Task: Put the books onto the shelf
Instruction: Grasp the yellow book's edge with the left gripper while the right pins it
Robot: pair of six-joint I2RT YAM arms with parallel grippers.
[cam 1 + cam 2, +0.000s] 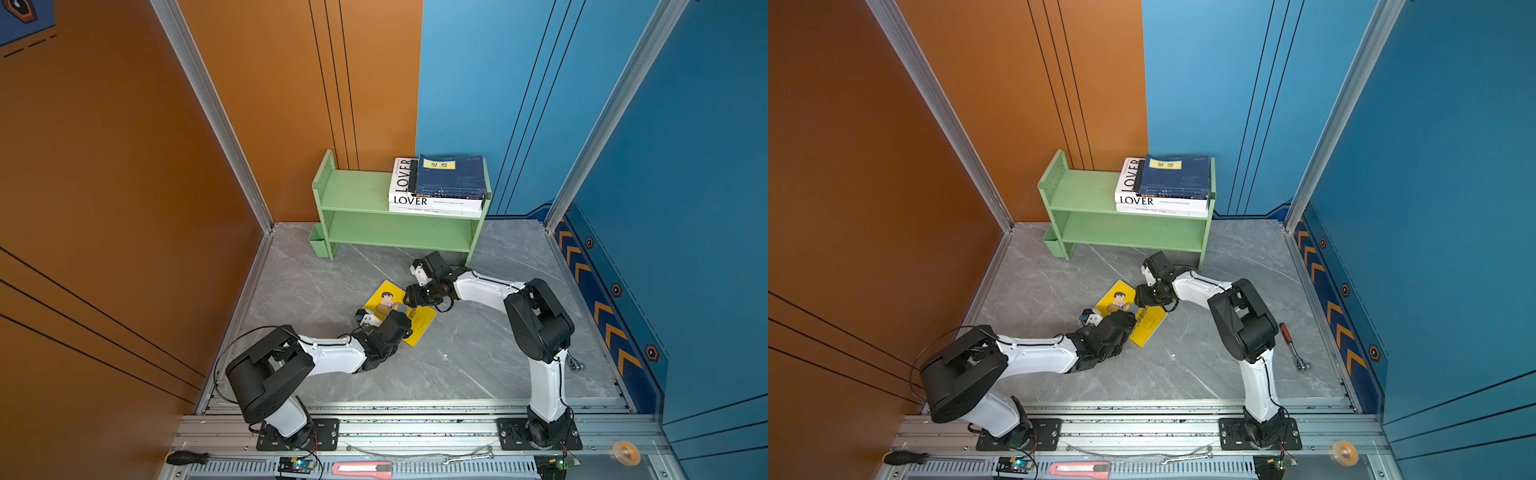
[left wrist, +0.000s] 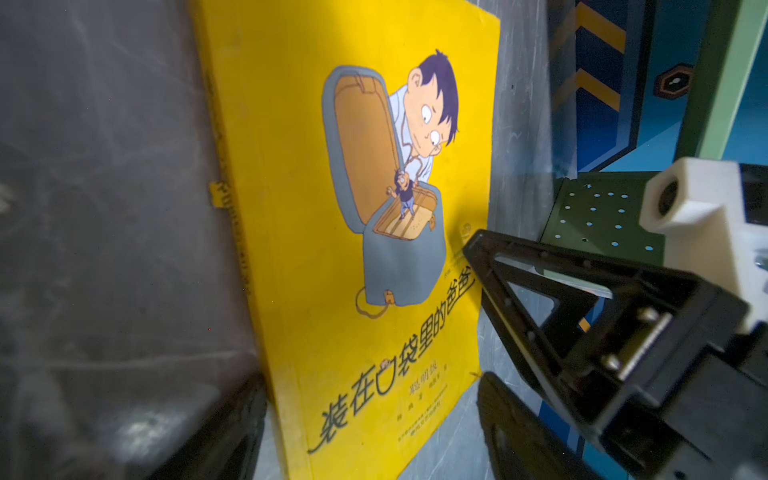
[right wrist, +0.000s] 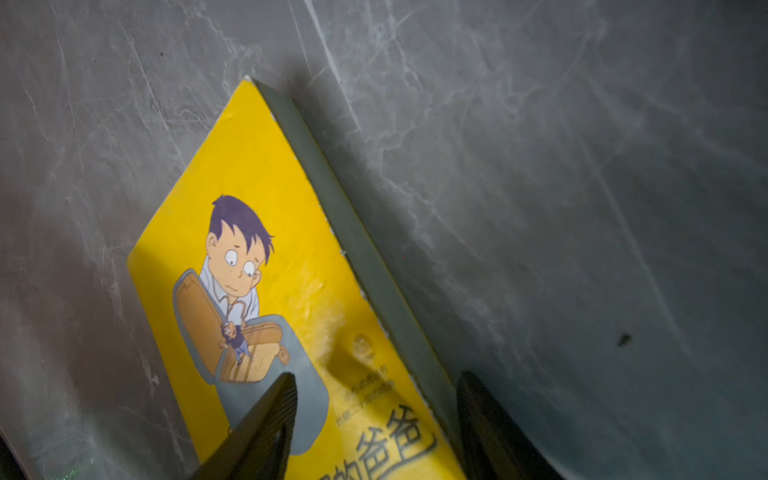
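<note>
Green shelf (image 1: 353, 191) bearing stacked books (image 1: 451, 176), left hand (image 1: 401, 325) and right hand (image 1: 410, 304) at yellow book (image 1: 422, 327)

Glossy paper cover on the yellow book (image 2: 291, 166) — smooth grey marble-look floor (image 3: 540, 166).

In both top views, looking steeply down from high above the near edge of the counter (image 1: 478, 365) toward its back corners, far enough off to take in both arms and the shelf (image 1: 357, 195); almost the same scene in each, shifted slightly sideways. From the left wrist, low and very near, facing along the yellow book (image 2: 291, 208) toward the shelf's dotted side. From the right wrist, close above the same book, facing down past the right gripper (image 3: 379, 376). Shared by all four: the yellow book.
</note>
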